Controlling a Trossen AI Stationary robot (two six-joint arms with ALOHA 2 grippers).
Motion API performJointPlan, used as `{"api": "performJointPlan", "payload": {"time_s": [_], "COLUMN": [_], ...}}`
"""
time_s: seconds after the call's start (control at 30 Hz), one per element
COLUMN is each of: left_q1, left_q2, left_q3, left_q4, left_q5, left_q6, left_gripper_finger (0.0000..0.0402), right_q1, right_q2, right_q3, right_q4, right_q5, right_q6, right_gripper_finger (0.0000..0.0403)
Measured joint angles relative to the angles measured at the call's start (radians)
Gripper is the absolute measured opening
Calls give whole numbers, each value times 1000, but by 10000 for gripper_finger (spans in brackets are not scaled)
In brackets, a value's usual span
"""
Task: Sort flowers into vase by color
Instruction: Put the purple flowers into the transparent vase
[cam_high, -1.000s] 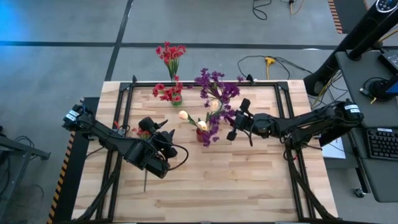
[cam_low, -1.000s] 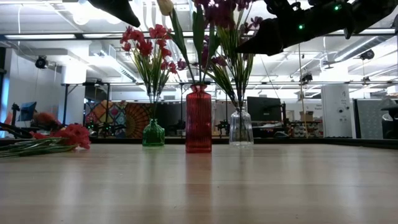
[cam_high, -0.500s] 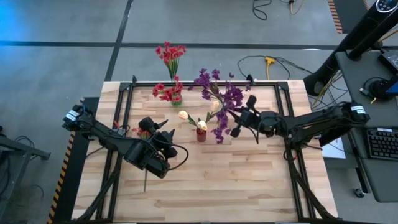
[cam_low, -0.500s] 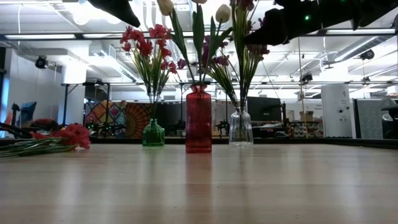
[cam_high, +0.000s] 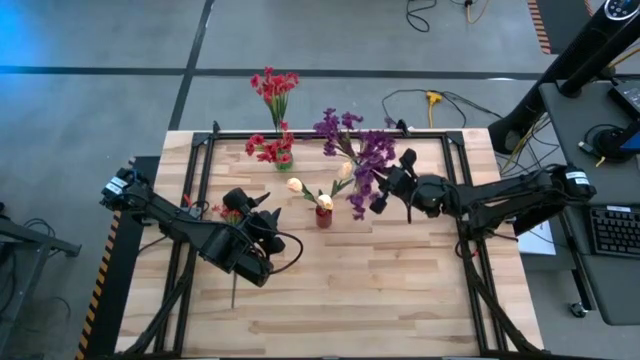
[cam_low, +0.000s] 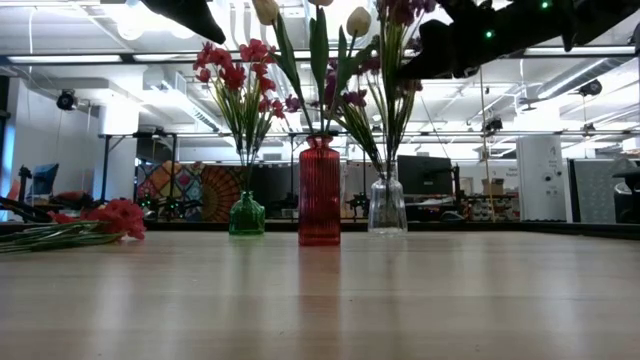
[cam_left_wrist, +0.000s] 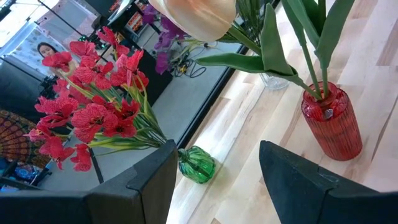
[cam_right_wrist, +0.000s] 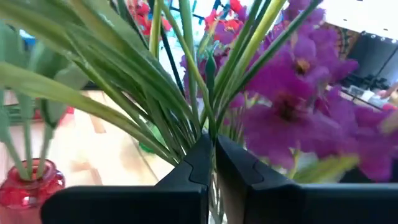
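Observation:
Three small vases stand in a row: a green vase with red flowers, a red vase with cream-yellow flowers, and a clear vase with purple flowers. My right gripper hangs level above the clear vase, shut on a purple flower sprig. My left gripper waits open above the table's left half, its fingers holding nothing. More red flowers lie flat on the table near it. My right gripper pinches the purple sprig's green stem between its two fingers, below the blossoms. The fingers come level from the table's right and lie across the stem. The sprig stands nearly upright; whether its lower end is in the clear vase's mouth I cannot tell.
A black frame runs along the table's far edge and down both sides. The near half of the wooden table is bare. A desk with a keyboard stands to the right of the table.
My right gripper has carried the purple sprig away from the red vase toward the table's right, rising a little and rolling slightly. The sprig's blossoms still stand over the clear vase, near the red one.

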Motion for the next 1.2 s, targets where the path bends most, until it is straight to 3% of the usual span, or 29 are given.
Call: {"api": "performJointPlan", "payload": {"time_s": [1.2], "left_q1": [0], "left_q2": [0], "left_q3": [0], "left_q4": [0], "left_q5": [0], "left_q6": [0], "left_gripper_finger": [210], "right_q1": [-35], "right_q2": [1], "right_q3": [0], "right_q4": [-79], "right_q5": [1], "right_q6": [134], "right_gripper_finger": [13]}}
